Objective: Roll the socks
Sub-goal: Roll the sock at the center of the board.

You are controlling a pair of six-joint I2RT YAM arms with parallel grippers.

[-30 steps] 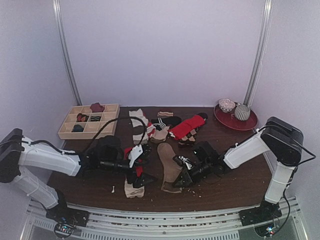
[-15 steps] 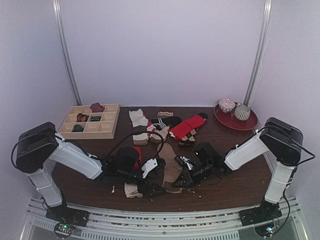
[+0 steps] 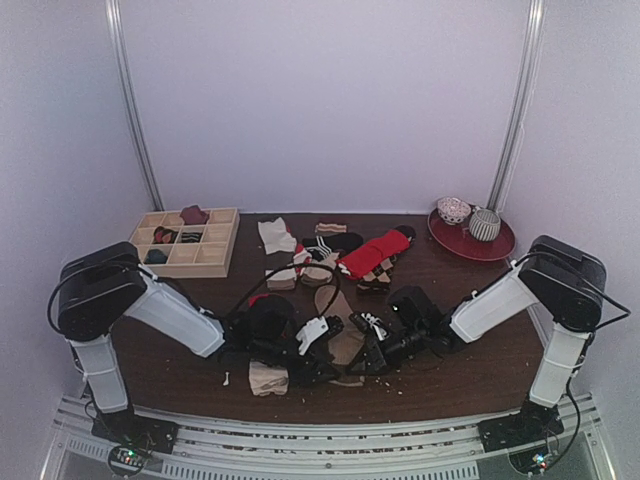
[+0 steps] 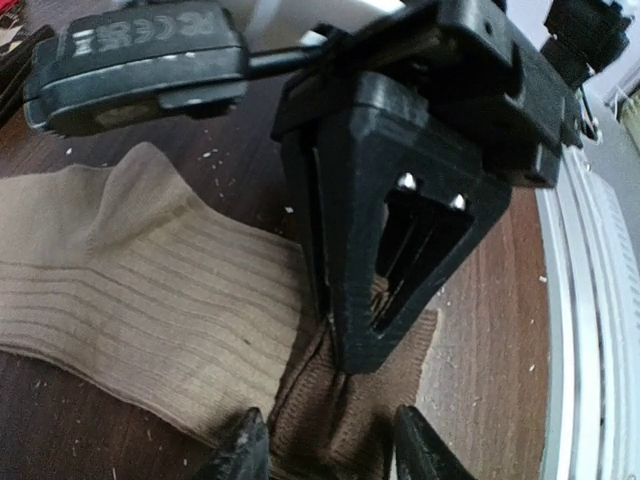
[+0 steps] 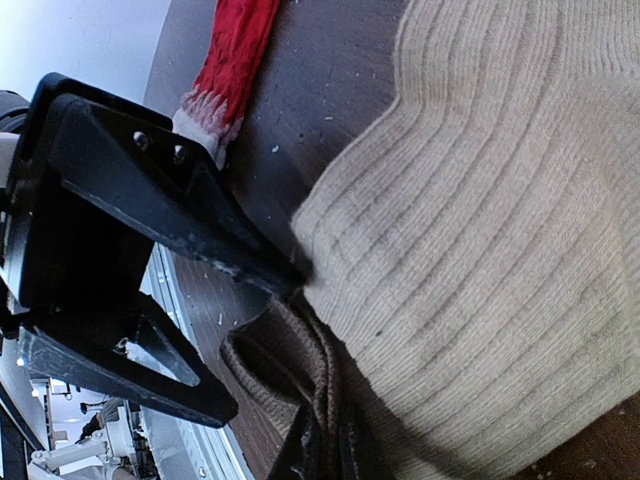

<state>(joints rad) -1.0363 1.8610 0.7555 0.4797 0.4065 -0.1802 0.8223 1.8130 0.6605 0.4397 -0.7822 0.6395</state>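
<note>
The tan sock (image 3: 338, 305) lies lengthwise at the table's middle, ribbed and pale (image 4: 140, 290). Its darker near cuff (image 4: 340, 420) is bunched up. My right gripper (image 5: 330, 450) is shut on that cuff, pinching a fold of it, and it shows from the front in the left wrist view (image 4: 345, 350). My left gripper (image 4: 330, 455) faces it from the left, jaws apart on either side of the same cuff end, with no squeeze showing. The red sock (image 5: 235, 50) lies further left, its cream end (image 3: 267, 378) near the front edge.
A wooden compartment tray (image 3: 180, 243) with rolled socks sits at the back left. A red plate (image 3: 470, 240) with two bowls is at the back right. Other socks (image 3: 345, 250) are piled behind the tan one. The metal rail (image 4: 600, 300) runs along the table's front edge.
My left arm has swung right, from the red sock to the tan sock's near cuff, and its jaws have narrowed. The right gripper has kept its hold and barely moved.
</note>
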